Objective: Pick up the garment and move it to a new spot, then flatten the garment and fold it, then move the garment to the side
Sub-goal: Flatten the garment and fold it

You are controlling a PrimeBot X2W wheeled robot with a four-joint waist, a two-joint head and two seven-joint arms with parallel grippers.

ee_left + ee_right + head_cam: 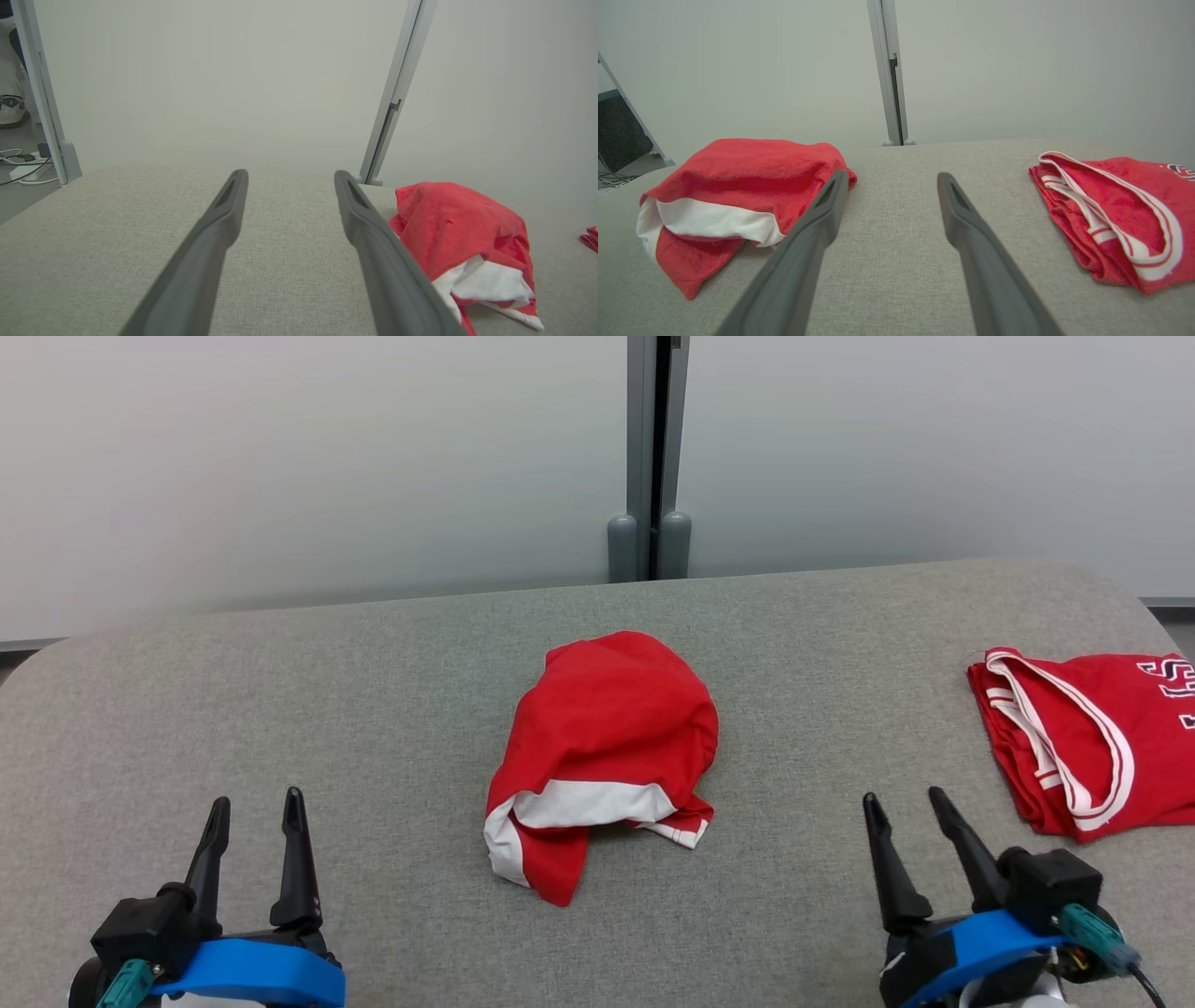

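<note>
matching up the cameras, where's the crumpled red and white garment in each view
Head view: crumpled garment, centre of the grey table.
Left wrist view: garment at lower right.
Right wrist view: garment at left.
Shared landmark: the grey post behind the table.

The folded red jersey with white-and-red striped trim (1074,747), at the right end of the grey fabric-covered table (373,709), bears dark block lettering outlined in white (1174,678). The picture's edge cuts the lettering off; one letter looks like "S", and no word can be read.
</note>
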